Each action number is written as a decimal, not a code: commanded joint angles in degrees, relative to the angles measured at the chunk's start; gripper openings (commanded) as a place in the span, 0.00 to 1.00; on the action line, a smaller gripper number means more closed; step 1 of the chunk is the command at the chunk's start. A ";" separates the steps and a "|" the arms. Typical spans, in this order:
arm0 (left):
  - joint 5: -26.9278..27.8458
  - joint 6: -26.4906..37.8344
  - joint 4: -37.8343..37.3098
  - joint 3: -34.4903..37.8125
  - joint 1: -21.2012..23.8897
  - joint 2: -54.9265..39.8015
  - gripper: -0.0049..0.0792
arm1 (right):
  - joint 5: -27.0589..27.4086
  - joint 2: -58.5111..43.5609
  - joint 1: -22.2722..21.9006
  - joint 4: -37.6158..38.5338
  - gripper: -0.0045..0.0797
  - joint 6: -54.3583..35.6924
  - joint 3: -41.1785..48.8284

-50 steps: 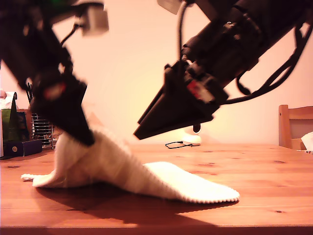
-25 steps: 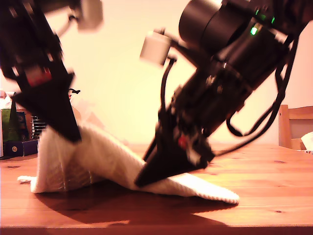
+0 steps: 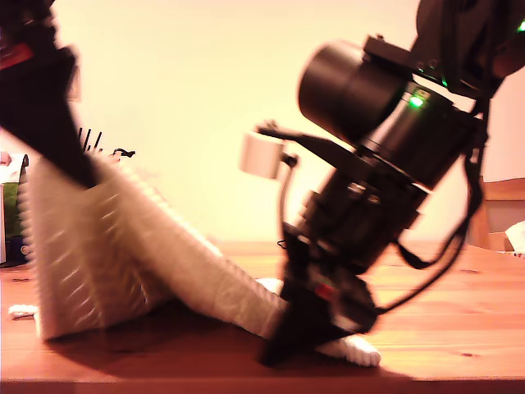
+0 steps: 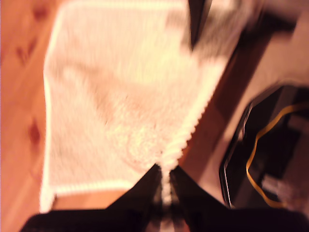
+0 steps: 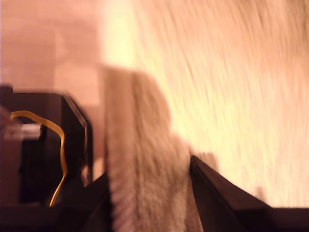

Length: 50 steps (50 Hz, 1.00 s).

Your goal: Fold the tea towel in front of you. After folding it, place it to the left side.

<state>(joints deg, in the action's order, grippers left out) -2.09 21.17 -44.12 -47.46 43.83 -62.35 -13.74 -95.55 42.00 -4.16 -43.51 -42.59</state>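
The tea towel is cream-white and fluffy, with a corded hem. It slopes from a raised corner at the exterior view's left down to the wooden table. My first gripper holds that raised corner. In the first wrist view my first gripper is shut on the hem, and the tea towel spreads away below it. My second gripper is low on the towel's table end. In the blurred second wrist view my second gripper has its fingers apart around a thick fold of tea towel.
A wooden chair stands at the exterior view's right. Boxes sit at the table's far edge on the exterior view's left. A black object with a yellow cable lies beside the table. A white camera rides on the second arm.
My first gripper has lifted its towel corner higher and toward the exterior view's left. My second arm has swung down from above onto the towel's low end.
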 commanded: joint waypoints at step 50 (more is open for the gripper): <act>-2.19 0.81 -3.13 -0.46 -3.87 -6.34 0.03 | 5.35 3.23 -1.25 -16.46 0.04 0.02 -3.37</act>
<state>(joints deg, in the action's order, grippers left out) -4.58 21.63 -46.50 -47.48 40.23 -68.51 -8.54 -92.68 40.88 -19.73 -43.51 -45.12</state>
